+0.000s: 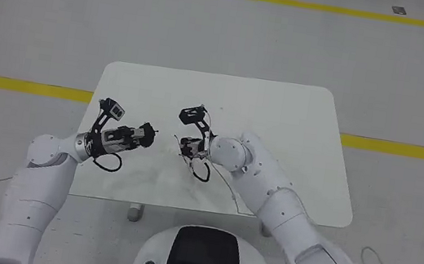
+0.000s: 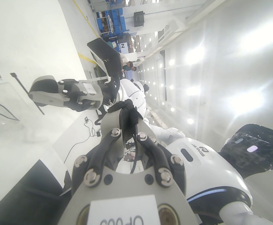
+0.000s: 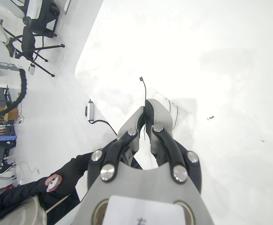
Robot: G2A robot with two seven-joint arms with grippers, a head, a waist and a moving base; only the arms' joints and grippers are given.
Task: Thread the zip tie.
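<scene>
With the right end effector [image 3: 145, 107] clamped on the zip tie [image 3: 145, 91] mid-strap above the desk [image 1: 280, 117], the left end effector [image 2: 125, 108] at its 9 o'clock, closed on a black item, should take the tail and feed it straight into the head.

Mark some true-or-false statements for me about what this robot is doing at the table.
1. The right gripper is shut on a thin black plastic zip tie. True.
2. The zip tie lies flat on the white table. False: it is pinched in the right gripper.
3. The left gripper touches the right gripper. False: a gap separates them.
4. A clear plastic bag lies on the table. True.
</scene>
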